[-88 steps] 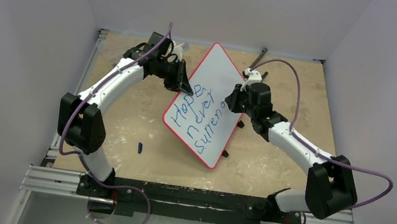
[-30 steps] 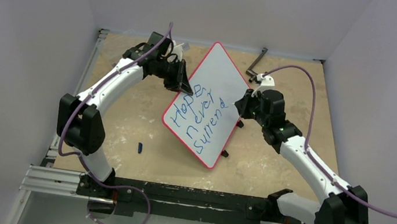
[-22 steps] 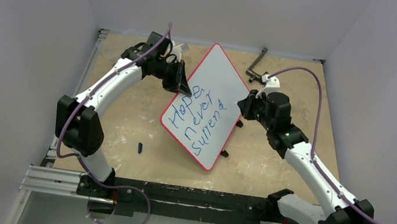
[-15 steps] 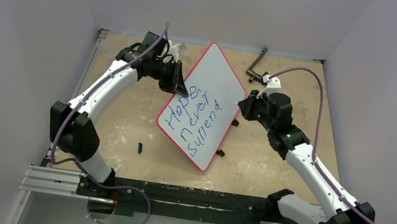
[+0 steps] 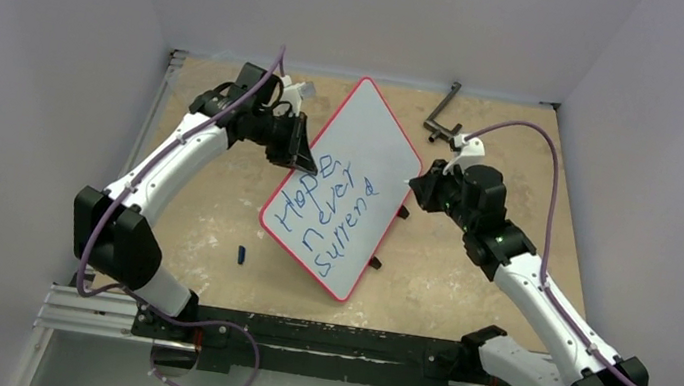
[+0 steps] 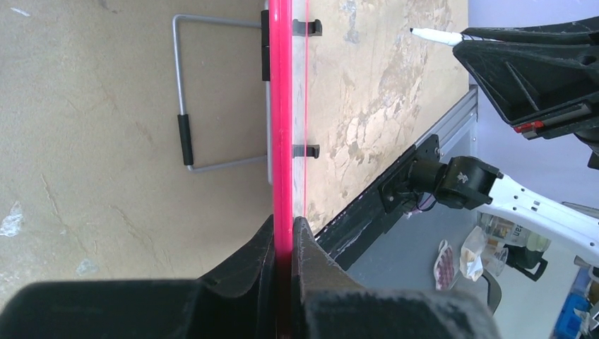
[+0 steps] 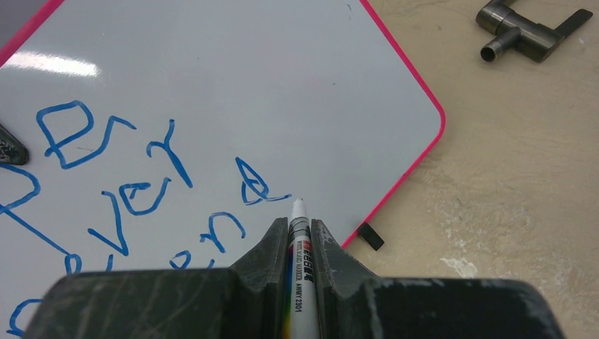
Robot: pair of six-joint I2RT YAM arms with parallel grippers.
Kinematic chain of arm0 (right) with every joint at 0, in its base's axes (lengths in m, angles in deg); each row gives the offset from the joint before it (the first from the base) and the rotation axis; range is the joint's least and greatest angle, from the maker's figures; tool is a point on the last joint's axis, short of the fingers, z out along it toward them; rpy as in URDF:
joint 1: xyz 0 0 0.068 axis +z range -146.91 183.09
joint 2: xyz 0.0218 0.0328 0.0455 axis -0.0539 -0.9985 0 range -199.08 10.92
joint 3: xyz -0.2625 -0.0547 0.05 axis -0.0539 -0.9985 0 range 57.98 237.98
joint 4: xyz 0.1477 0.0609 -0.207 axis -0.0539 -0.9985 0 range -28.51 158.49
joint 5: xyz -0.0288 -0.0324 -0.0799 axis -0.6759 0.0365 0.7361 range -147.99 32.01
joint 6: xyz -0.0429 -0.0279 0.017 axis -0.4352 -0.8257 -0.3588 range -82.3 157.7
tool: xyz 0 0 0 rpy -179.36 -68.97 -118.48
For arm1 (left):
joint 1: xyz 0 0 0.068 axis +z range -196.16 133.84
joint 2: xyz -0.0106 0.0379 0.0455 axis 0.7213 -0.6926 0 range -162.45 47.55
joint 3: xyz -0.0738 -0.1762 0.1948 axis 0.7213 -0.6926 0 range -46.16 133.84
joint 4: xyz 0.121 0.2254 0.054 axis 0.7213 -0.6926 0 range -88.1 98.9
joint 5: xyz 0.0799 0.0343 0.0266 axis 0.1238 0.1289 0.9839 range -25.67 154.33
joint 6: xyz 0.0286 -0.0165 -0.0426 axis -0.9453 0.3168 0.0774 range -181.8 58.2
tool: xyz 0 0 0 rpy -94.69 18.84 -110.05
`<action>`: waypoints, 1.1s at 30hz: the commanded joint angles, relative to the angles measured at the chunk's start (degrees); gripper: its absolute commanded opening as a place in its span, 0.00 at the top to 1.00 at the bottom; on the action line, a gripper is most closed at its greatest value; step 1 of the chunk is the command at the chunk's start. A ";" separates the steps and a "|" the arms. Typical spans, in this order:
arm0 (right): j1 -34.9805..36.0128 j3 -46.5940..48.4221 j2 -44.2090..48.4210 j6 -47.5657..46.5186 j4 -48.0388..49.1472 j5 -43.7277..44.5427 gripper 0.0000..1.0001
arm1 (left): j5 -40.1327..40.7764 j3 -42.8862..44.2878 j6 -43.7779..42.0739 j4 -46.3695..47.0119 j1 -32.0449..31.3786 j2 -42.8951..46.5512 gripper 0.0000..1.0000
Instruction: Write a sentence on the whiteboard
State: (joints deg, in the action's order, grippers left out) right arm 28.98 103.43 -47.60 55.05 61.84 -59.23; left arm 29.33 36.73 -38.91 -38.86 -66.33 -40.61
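The whiteboard [image 5: 366, 136] lies slanted at mid-table, red-rimmed, its face [image 7: 247, 78] filling the right wrist view. The sentence [image 5: 326, 206] runs in three slanted blue lines; the last letters [image 7: 258, 187] end near the board's right edge. My left gripper [image 5: 300, 159] is shut on the board's left rim [image 6: 281, 106], seen edge-on between its fingers [image 6: 282, 222]. My right gripper [image 5: 417, 185] is shut on a white marker [image 7: 297, 240]. The marker's tip [image 6: 412, 30] hangs off the board's face, just past the last letter.
A small blue cap [image 5: 241, 255] lies on the wooden table left of the board. A dark metal bracket [image 5: 443, 114] sits at the back right. Black clips [image 5: 375, 262] stick out from the board's lower edge. A wire stand [image 6: 185, 134] shows behind the board.
The left arm has drawn the whiteboard left and toward the near edge. The right gripper drew back to the board's right edge with the marker.
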 commanded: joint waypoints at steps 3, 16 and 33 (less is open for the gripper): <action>0.11 -2.01 1.61 0.17 2.19 -3.52 1.00 | 1.59 -1.72 -6.03 1.50 0.04 2.86 1.00; 0.05 -8.04 3.41 -0.27 12.78 -10.21 1.00 | 6.10 -0.14 -7.12 -0.21 0.04 -0.26 1.00; 0.13 -14.13 4.64 -1.18 23.69 -14.53 1.00 | 9.18 0.40 -7.60 -1.10 -0.14 -1.35 1.00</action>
State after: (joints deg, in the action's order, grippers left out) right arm 28.98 89.64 -43.03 54.74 79.98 -71.56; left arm 30.57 36.03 -40.40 -39.28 -66.11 -40.61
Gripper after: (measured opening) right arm 0.093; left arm 0.049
